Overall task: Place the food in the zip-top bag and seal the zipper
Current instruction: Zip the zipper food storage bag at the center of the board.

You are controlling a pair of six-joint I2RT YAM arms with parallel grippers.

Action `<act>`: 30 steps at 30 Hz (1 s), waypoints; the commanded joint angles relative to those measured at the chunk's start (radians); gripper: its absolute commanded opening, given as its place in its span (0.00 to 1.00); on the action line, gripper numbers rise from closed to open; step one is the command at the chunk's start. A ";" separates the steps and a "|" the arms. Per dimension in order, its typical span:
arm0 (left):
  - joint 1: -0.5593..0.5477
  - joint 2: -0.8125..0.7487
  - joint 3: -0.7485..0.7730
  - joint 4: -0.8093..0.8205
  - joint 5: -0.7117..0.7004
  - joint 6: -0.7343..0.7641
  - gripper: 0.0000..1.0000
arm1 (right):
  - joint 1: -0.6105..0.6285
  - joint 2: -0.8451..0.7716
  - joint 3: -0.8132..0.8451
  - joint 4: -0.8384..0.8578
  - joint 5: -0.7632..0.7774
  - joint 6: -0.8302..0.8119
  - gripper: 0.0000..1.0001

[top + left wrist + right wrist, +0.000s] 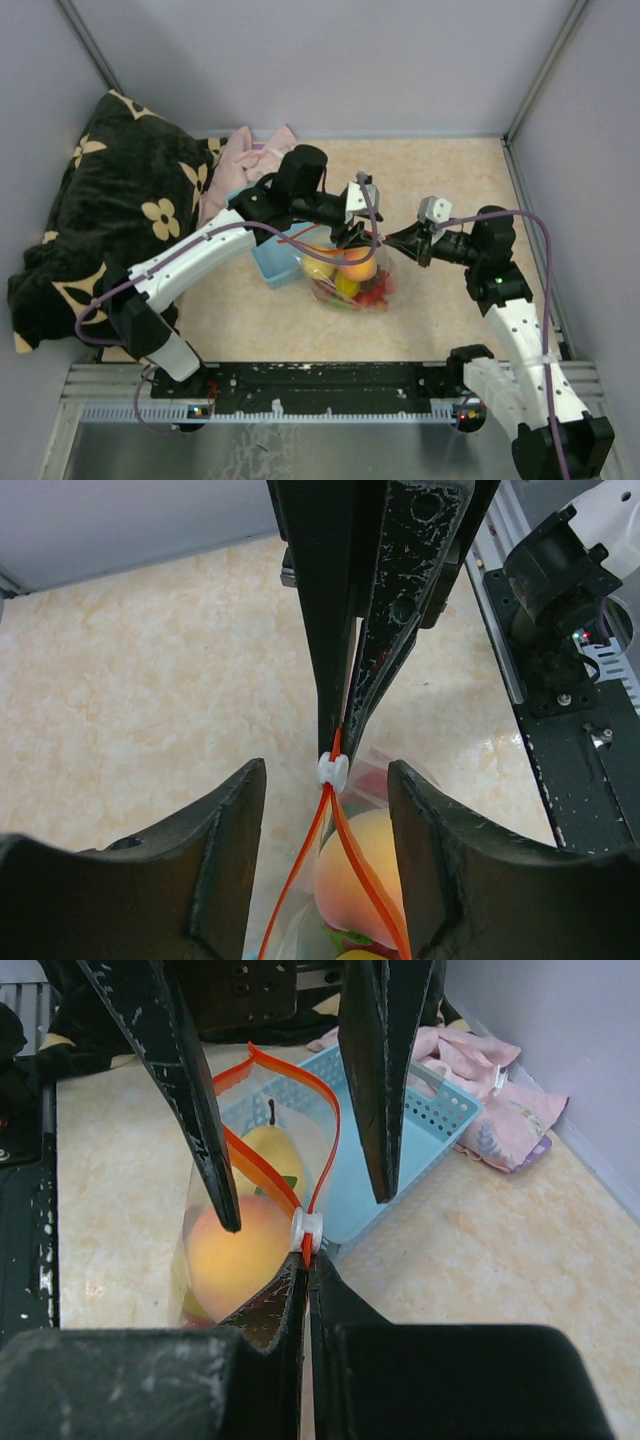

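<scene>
The clear zip-top bag (352, 285) stands on the table with food in it: an orange peach (235, 1255), a yellow pear (265, 1150) and red and green pieces (372, 293). Its red-orange zipper (325, 1130) gapes open behind the white slider (307, 1230). My right gripper (307, 1262) is shut on the zipper's end, right by the slider. My left gripper (325, 772) is open, one finger on each side of the slider (332, 770) and the bag mouth, touching neither. In the top view both grippers, left (352, 240) and right (392, 240), meet above the bag.
A light-blue basket (272, 262) sits right behind the bag on its left. A pink cloth (240, 170) and a black flowered cushion (110, 220) lie at the back left. Grey walls close in the table on three sides.
</scene>
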 commanded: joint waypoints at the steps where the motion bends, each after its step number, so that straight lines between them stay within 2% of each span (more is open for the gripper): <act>1: -0.014 0.033 0.058 -0.040 0.035 0.038 0.55 | 0.008 -0.017 0.054 0.041 -0.024 -0.007 0.00; 11: -0.015 0.079 0.091 -0.092 0.060 0.045 0.32 | 0.009 -0.022 0.049 0.039 -0.021 -0.005 0.00; 13: -0.015 0.080 0.090 -0.101 0.052 0.048 0.23 | 0.009 -0.024 0.049 0.036 -0.017 -0.007 0.00; 16: -0.016 0.073 0.089 -0.120 0.026 0.057 0.03 | 0.009 -0.026 0.048 0.034 -0.001 -0.009 0.00; 17: -0.015 0.067 0.085 -0.125 0.016 0.061 0.00 | 0.010 -0.026 0.049 0.034 0.002 -0.008 0.00; 30: 0.011 -0.007 0.038 -0.214 -0.086 0.051 0.00 | 0.008 -0.042 0.070 -0.020 0.127 0.001 0.00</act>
